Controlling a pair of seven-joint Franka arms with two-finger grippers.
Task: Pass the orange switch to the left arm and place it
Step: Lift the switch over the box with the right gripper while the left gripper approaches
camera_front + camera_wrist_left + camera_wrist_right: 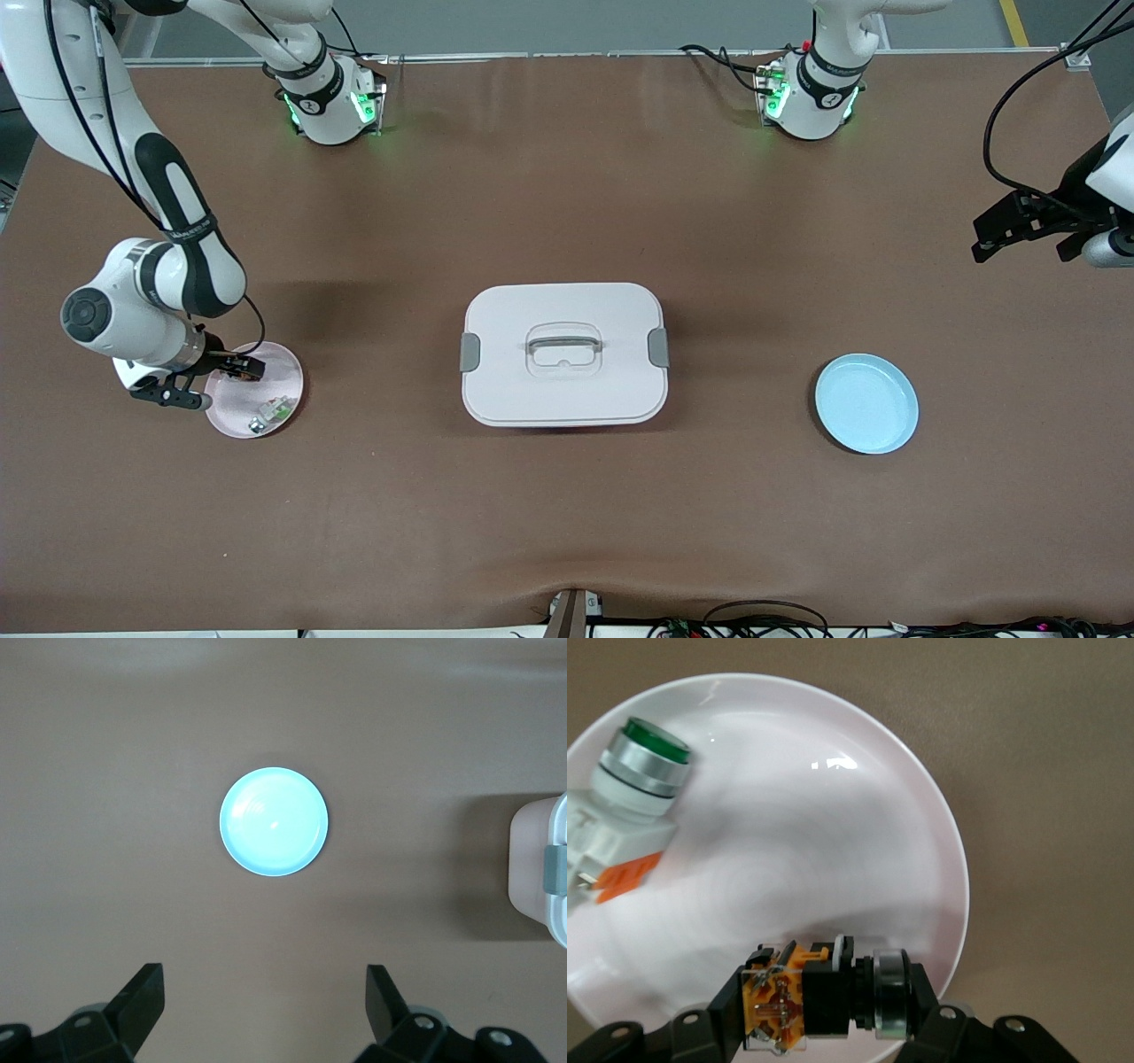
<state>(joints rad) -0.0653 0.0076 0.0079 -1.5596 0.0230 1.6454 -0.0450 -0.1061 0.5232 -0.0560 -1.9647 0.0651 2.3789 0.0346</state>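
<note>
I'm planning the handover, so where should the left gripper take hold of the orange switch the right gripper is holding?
The right gripper is shut across the orange switch, one finger on its orange face, the other on its silvery end. The black middle body stays bare, so probably pinch that, crosswise to the right fingers. The left gripper waits open above the blue plate.

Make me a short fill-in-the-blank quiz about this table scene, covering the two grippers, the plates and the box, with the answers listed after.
1. The right gripper is shut on the ______ switch, over the pink plate.
2. The left gripper hangs ______ over the table's left-arm end.
3. The box sits between the pink plate and the ______ plate.
4. The green-topped component lies on the ______ plate.

Missing words: orange; open; blue; pink
</note>
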